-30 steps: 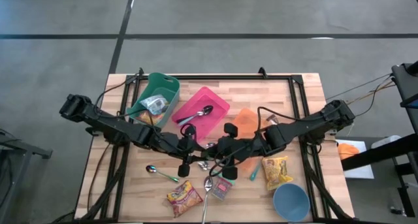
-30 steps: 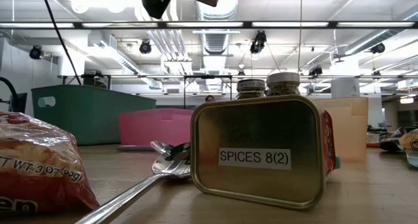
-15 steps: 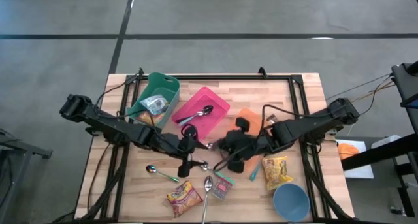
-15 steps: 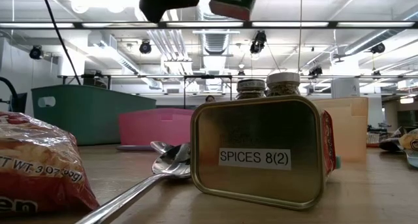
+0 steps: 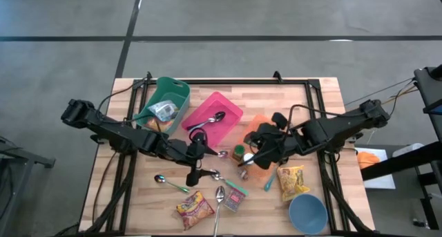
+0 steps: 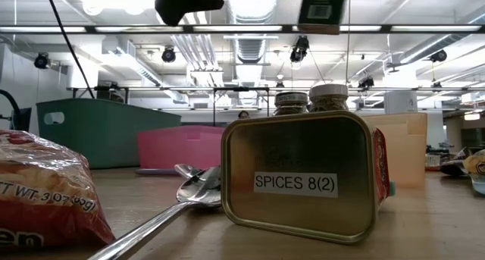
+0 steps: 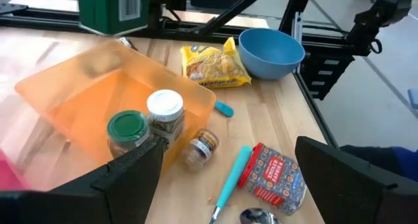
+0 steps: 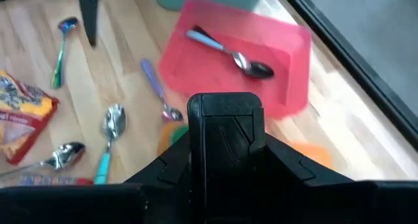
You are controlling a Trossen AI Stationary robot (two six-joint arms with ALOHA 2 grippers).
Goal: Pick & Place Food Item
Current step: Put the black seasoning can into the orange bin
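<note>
A metal tin (image 6: 299, 176) labelled "SPICES 8(2)" stands on the wooden surface (image 6: 424, 222) at centre frame, two spice jars (image 6: 311, 98) showing above it. Spoons (image 6: 193, 188) lie to its left, beside a red noodle packet (image 6: 42, 188) at lower left. A green box (image 6: 322, 6) hangs at the top edge, right of centre.

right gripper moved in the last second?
Yes. In the high view the right gripper has shifted toward the table's right side, from beside the left gripper to over the orange bin, carrying a green box.

Green spice tin (image 7: 112, 10) — lifted above the orange bin (image 7: 72, 93).
</note>
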